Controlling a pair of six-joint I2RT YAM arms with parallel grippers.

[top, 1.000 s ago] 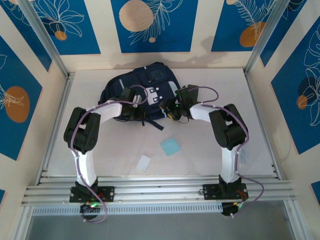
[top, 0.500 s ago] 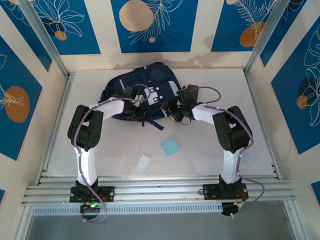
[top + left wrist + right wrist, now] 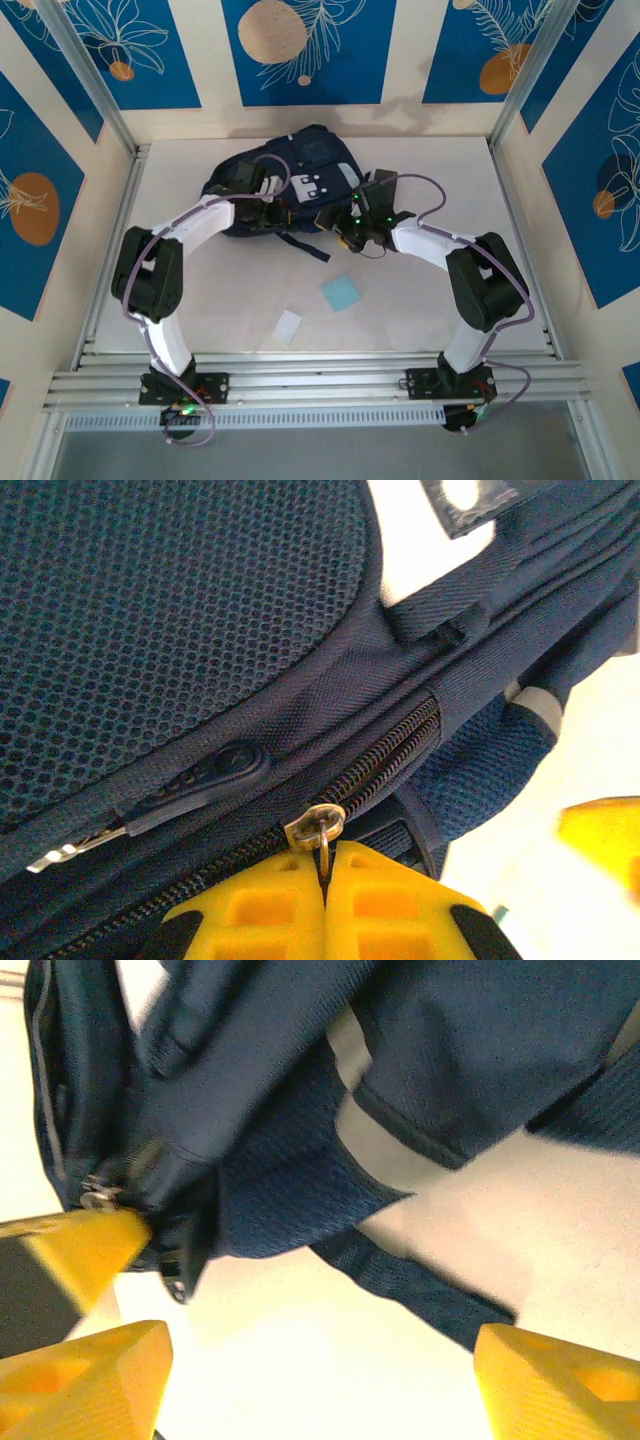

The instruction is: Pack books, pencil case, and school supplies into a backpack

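L pincer nips zip pull; backpack directly ahead.

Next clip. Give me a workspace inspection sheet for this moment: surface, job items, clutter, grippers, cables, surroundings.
Surface: white table, flat.
Job's things: navy backpack lying at the far side; light-blue pad and white piece loose on the table, nearer the arm bases.
Clutter: nothing seen.
Grippers: left gripper shut on the backpack's brass zipper ring; right gripper open, close to a dark strap.
Cables: purple cables loop along both arms.
Surroundings: blue-and-cream patterned panels; aluminium rails at the near edge.
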